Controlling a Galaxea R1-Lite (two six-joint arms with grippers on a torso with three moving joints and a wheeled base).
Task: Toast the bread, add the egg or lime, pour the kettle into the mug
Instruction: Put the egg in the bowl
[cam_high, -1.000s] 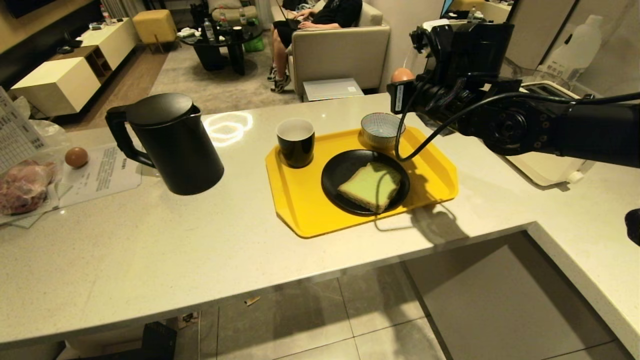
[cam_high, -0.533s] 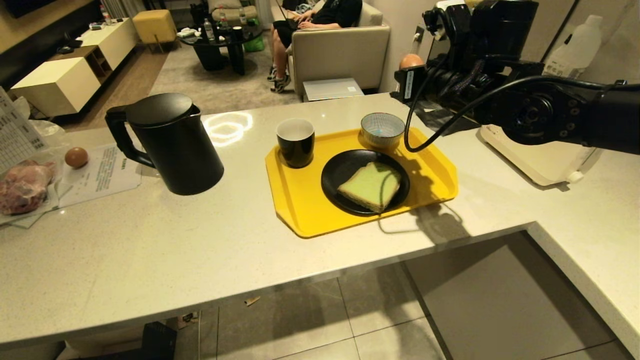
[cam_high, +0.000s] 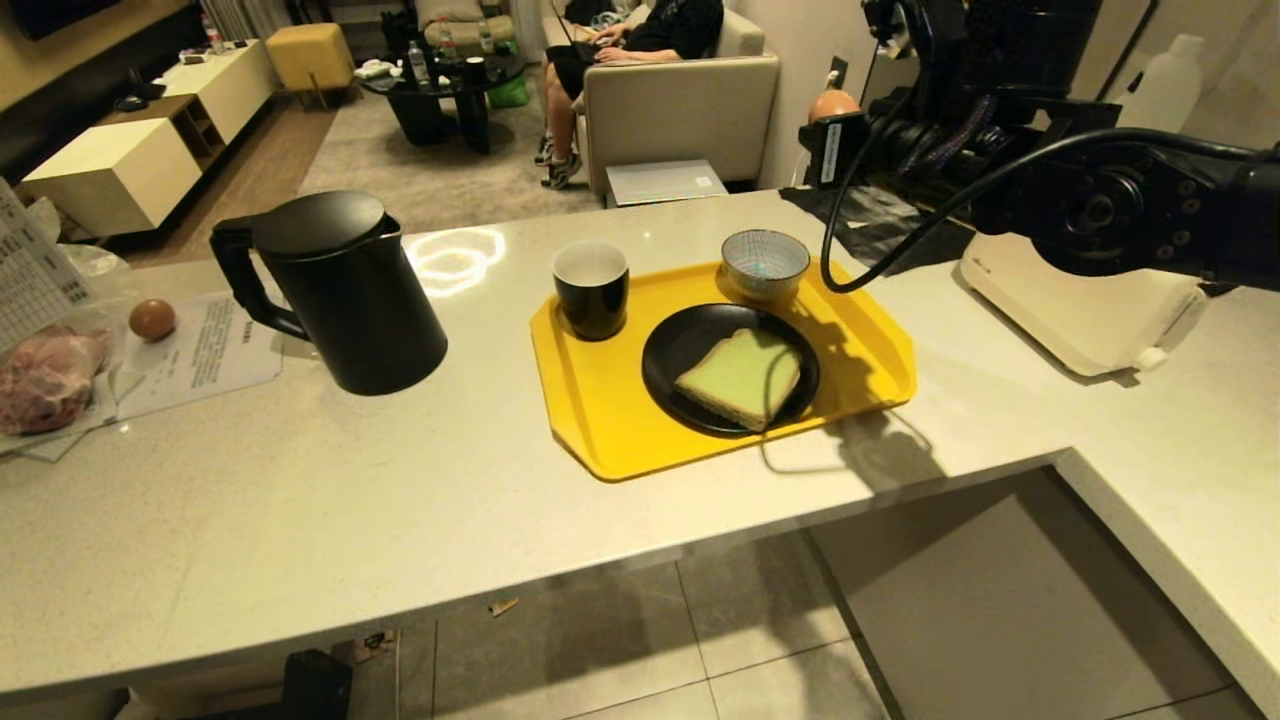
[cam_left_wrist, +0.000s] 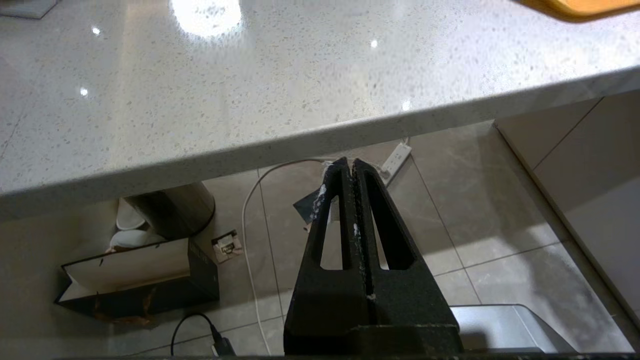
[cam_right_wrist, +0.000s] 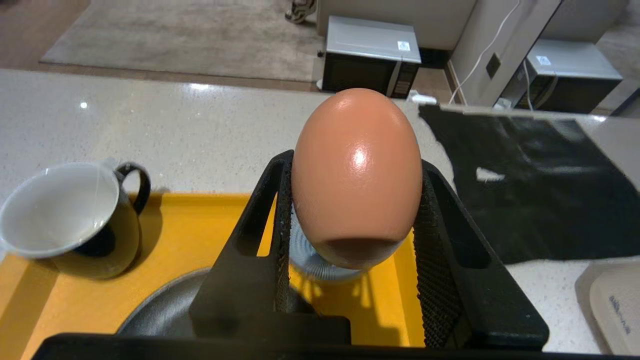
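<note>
My right gripper (cam_right_wrist: 356, 166) is shut on an orange-brown egg (cam_right_wrist: 356, 175), held high over the far right corner of the yellow tray (cam_high: 600, 425); in the head view the egg (cam_high: 832, 103) peeks above the wrist. Part of the striped bowl (cam_right_wrist: 305, 262) shows beneath the egg. The pale green bread (cam_high: 742, 377) lies on a black plate (cam_high: 680, 345) on the tray, beside the black mug (cam_high: 591, 288) and the bowl (cam_high: 765, 262). The black kettle (cam_high: 335, 290) stands to the tray's left. My left gripper (cam_left_wrist: 348, 162) is shut and empty, in front of the counter edge.
A second egg (cam_high: 152, 319) lies on papers at the far left beside a bagged lump. A white toaster (cam_high: 1080, 310) and a black cloth (cam_high: 880, 225) are on the counter's right. A person sits on a sofa behind. The counter turns a corner at the right.
The right arm has risen with the egg in its jaws. Everything on the counter stays put.
</note>
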